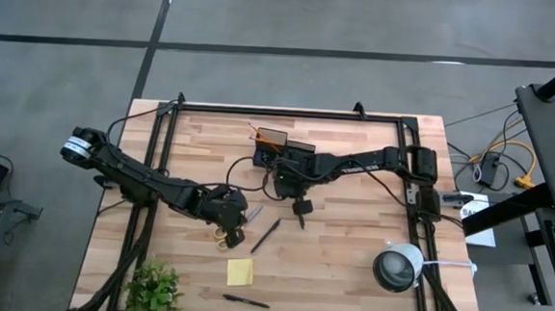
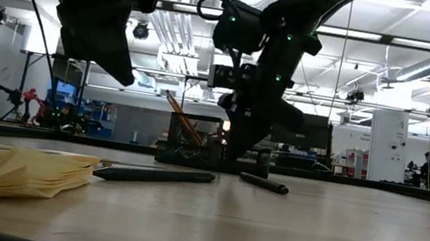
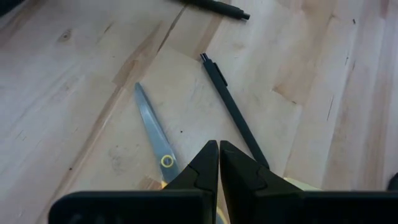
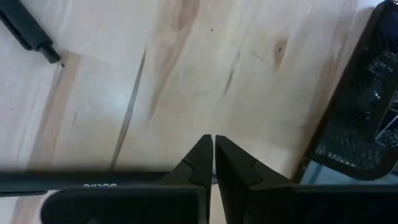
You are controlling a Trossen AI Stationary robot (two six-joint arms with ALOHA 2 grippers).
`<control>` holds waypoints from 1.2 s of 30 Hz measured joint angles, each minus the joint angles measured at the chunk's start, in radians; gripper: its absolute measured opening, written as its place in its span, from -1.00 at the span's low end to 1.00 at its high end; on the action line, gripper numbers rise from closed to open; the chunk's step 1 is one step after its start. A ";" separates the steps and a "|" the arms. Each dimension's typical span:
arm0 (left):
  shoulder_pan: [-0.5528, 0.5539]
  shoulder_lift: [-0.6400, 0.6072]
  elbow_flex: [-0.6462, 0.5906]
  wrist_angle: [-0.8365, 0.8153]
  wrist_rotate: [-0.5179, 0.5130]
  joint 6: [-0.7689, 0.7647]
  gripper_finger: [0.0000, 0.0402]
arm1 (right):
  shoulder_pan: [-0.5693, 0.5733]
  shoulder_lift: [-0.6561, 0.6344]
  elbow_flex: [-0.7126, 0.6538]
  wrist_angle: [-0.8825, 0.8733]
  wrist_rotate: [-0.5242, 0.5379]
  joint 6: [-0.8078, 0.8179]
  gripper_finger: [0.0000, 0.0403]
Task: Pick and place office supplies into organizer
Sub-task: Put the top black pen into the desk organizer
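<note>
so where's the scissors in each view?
High: scissors under the left gripper, above the sticky-note pad.
Low: cannot tell.
Left wrist: blade beside a black pen, behind the shut fingers.
Right wrist: not in it.
Shared landmark: that black pen.

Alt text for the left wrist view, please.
The shut left gripper hangs over a wooden table, above scissors lying flat beside a black pen. A second pen's tip shows at the picture's edge.
</note>
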 joint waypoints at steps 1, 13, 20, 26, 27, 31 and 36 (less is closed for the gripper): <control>0.000 0.000 0.000 0.000 0.000 0.000 -1.00 | -0.002 0.000 -0.001 0.001 -0.001 0.000 -0.96; 0.000 0.000 0.000 0.000 -0.003 0.000 -1.00 | -0.041 0.052 -0.008 -0.031 0.007 0.014 -0.96; 0.000 0.000 0.000 0.000 -0.003 0.003 -1.00 | -0.053 0.034 -0.008 -0.214 0.024 0.077 -0.96; 0.000 0.000 0.000 -0.001 -0.005 0.004 -1.00 | -0.031 0.032 -0.008 -0.385 -0.054 0.132 -0.96; 0.000 0.000 0.000 -0.001 -0.005 0.004 -1.00 | -0.024 0.032 -0.009 -0.412 -0.081 0.137 -0.96; 0.000 0.000 0.000 -0.001 -0.005 0.004 -1.00 | 0.023 0.034 -0.012 -0.466 -0.187 0.136 -0.96; 0.000 0.000 -0.001 -0.001 -0.007 0.004 -1.00 | 0.112 0.034 -0.013 -0.435 -0.219 0.134 -0.96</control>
